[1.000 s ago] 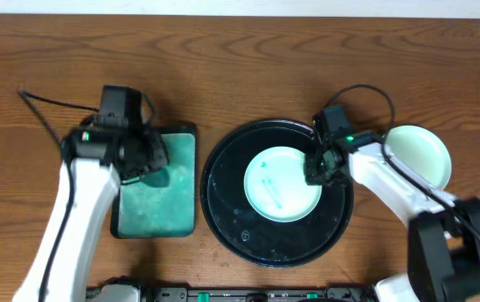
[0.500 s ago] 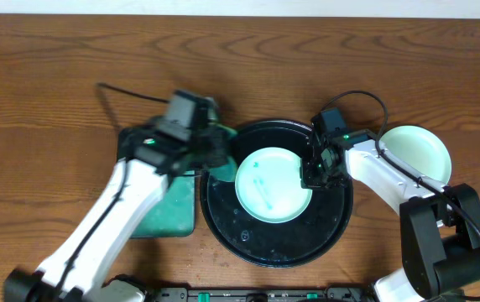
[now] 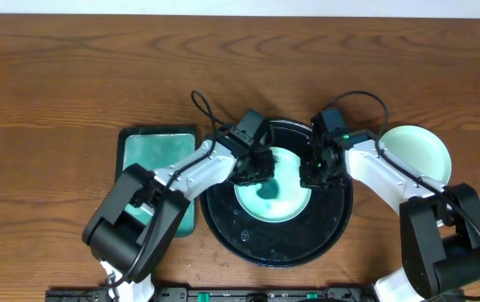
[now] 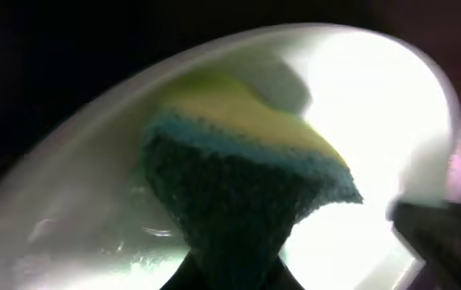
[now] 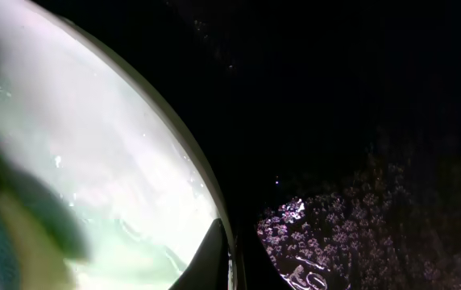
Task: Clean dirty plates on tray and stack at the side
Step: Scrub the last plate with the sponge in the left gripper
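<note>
A pale mint plate (image 3: 287, 205) lies on the round black tray (image 3: 284, 242). My left gripper (image 3: 256, 171) is shut on a sponge (image 3: 267, 192) and presses it onto the plate's left half. In the left wrist view the sponge (image 4: 242, 173) shows yellow, blue and dark green layers against the plate (image 4: 375, 97). My right gripper (image 3: 312, 174) is shut on the plate's right rim. In the right wrist view one finger (image 5: 226, 259) lies over the rim of the plate (image 5: 93, 153), with the wet tray (image 5: 359, 121) beside it. A second plate (image 3: 420, 153) sits on the table right of the tray.
A rectangular green tray (image 3: 154, 149) with a black edge lies left of the round tray, partly under my left arm. The wooden table (image 3: 72, 75) extends behind and to both sides. Water drops speckle the black tray's floor.
My left arm has swung right from the green tray to the plate, carrying the sponge. The right gripper has shifted the plate slightly left and keeps hold of its rim.
</note>
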